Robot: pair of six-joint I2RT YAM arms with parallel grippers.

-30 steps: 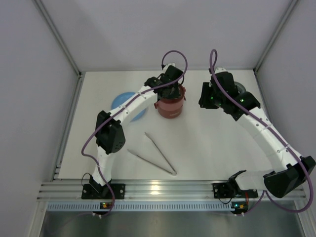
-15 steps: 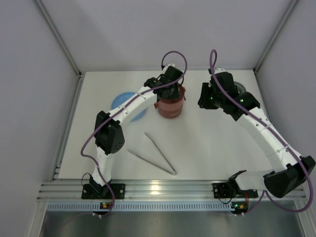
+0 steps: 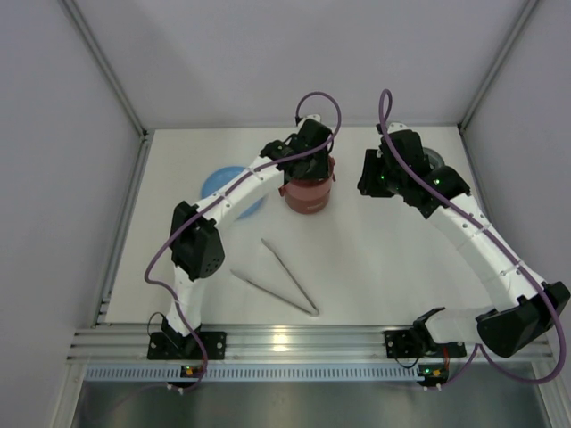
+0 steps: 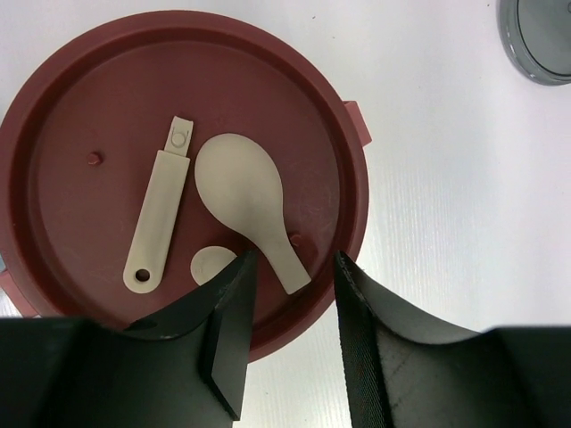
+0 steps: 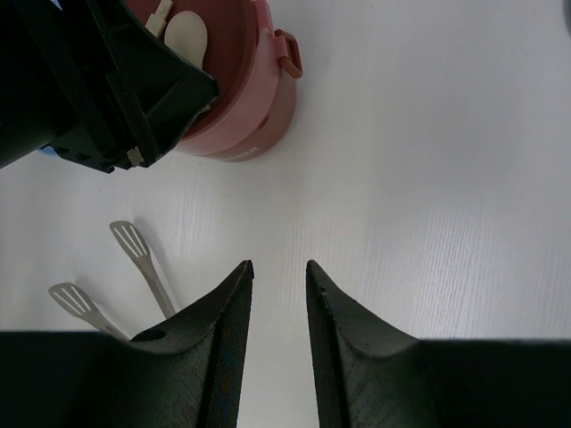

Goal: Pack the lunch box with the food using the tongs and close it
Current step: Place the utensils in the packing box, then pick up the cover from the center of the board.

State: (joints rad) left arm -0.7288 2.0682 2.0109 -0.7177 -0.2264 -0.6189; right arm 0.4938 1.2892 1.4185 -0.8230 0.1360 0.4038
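White tabletop, pale walls around. One lunch box stands mid far edge, and its lid carries three cream utensil pieces. My left gripper hangs over the lid's rim, jaws parted and empty. My right gripper hovers nearby, jaws slightly apart, also empty. One pair of tongs lies by the near edge. One blue plate sits far left and one grey cover far right.

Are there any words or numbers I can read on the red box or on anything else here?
No, there are none to read. The lunch box lid holds only a cream spoon, its loose handle and a small round piece, with no letters on them. The tongs and the grey cover show no writing either.
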